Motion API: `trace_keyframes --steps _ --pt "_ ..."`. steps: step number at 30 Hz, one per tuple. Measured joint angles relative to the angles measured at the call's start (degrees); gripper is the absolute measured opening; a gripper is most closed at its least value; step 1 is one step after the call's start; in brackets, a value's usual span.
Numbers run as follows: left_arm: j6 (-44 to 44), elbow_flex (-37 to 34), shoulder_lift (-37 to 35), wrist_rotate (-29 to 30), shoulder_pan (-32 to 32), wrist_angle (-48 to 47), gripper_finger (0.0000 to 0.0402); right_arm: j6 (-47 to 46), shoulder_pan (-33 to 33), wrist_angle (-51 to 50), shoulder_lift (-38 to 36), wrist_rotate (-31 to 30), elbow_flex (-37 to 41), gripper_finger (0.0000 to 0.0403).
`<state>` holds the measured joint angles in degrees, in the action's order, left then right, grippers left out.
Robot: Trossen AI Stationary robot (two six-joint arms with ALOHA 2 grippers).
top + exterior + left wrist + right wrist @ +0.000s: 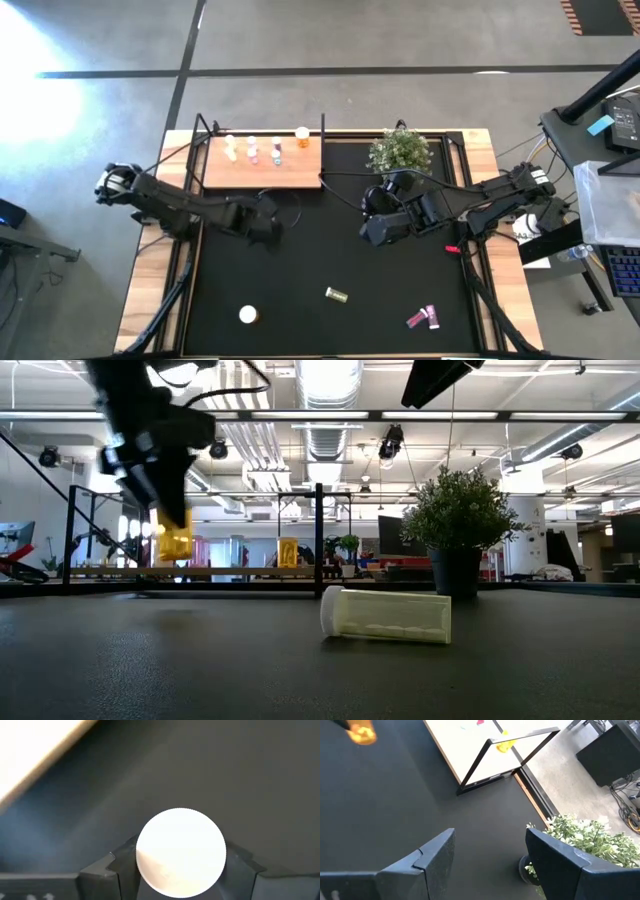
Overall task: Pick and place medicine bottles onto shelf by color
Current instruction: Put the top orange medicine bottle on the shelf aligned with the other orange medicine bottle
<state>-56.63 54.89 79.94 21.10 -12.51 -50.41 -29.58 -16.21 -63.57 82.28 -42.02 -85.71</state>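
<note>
My left gripper (268,222) is over the black mat in front of the shelf, shut on an orange-yellow bottle (175,542) whose white cap (181,852) fills the left wrist view. My right gripper (372,228) is open and empty over the mat, in front of the plant; its fingers stand wide apart in its wrist view (490,840). The light-wood shelf (262,168) with black posts holds several small bottles (252,150) and an orange one (302,134) at its far edge. A yellowish bottle (385,615) lies on its side on the mat. My left gripper pinches the bottle between its two fingers (122,865), one on each side of the round white cap end (145,870). The fingers come from above, pointing down. The bottle hangs below them, roughly upright, its orange body (176,546) lifted clear of the mat.
A green potted plant (400,150) stands at the mat's far edge right of the shelf, close to my right arm. On the near part of the mat lie a white-capped bottle (247,315), the yellowish one (336,295) and pink ones (422,318).
</note>
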Motion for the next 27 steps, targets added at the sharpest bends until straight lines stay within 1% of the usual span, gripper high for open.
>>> trace_keyframes --steps 5,7,10,12,15,18,20,24,27 --pt "14.0 0.91 -0.04 0.03 8.11 7.66 0.0185 0.0 0.0 0.02 0.0 0.0 0.0 0.0235" --pt "18.47 0.9 -0.04 -1.77 11.8 10.18 0.0185 0.0 0.0 0.02 0.0 0.0 0.0 0.0235" --pt "23.45 1.13 0.55 -6.4 17.11 12.71 0.0185 0.0 -0.02 0.04 0.0 0.0 0.0 0.0235" --pt "26.7 2.32 1.59 -7.9 19.89 12.44 0.0185 0.0 -0.02 0.02 0.0 0.0 0.0 0.0235" --pt "32.02 6.44 4.46 -8.78 22.09 11.55 0.0185 0.0 -0.02 0.04 0.0 0.0 0.0 0.0235" --pt "38.18 11.58 8.26 -8.77 23.67 8.33 0.0185 0.0 -0.02 0.09 0.0 0.0 0.0 0.0235" --pt "40.44 14.15 10.69 -8.74 24.87 5.86 0.0185 0.0 -0.02 0.11 0.0 0.0 0.0 0.0235" --pt "45.02 16.07 13.84 -8.87 27.44 5.1 0.0185 0.0 -0.02 0.28 0.0 0.0 0.0 0.0235" --pt "47.49 16.97 14.44 -10.23 29.35 5.32 0.0185 0.0 -0.02 0.88 0.0 0.0 0.0 0.0235"
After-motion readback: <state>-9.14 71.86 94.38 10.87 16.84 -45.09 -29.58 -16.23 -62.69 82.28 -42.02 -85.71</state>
